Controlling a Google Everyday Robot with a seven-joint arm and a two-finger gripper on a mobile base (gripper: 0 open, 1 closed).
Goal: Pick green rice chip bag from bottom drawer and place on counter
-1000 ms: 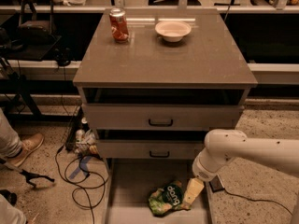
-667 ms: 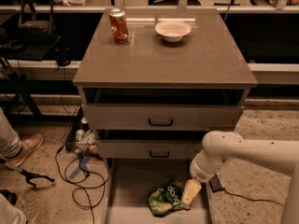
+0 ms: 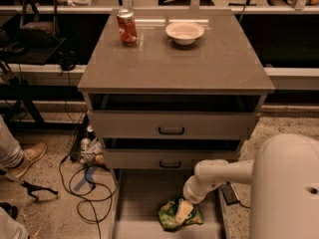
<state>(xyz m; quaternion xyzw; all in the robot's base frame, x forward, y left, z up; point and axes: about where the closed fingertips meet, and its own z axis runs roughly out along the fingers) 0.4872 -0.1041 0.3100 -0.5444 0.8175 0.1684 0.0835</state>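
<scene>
Tool [image 3: 183, 212] is low in the open bottom drawer [image 3: 142, 190], right above the green chip bag [image 3: 168, 216]. One pale pad hangs over the bag's middle. Can't tell how far open the tool is or whether it has a hold on the bag. The white arm [image 3: 219, 175] reaches in from the right, and the robot's big white body [image 3: 286, 188] fills the lower right corner of the view.

The bag lies crumpled on the drawer floor, toward the drawer's front and a bit right of centre. The rest of the drawer floor is plain grey.

Above it are two shallower drawers, each pulled out a little. The middle drawer [image 3: 149, 159] and top drawer [image 3: 129, 125] each carry a black handle.

The desk [image 3: 174, 63] tops the cabinet, a flat grey-brown slab. A red soda can [image 3: 127, 27] stands upright near the back left corner. A white bowl [image 3: 184, 32] sits near the back edge at about the middle, apart from the can.

On the floor left of the cabinet are loose cables [image 3: 82, 193] and some small clutter. A person's tan shoe [image 3: 28, 157] shows at the far left.
</scene>
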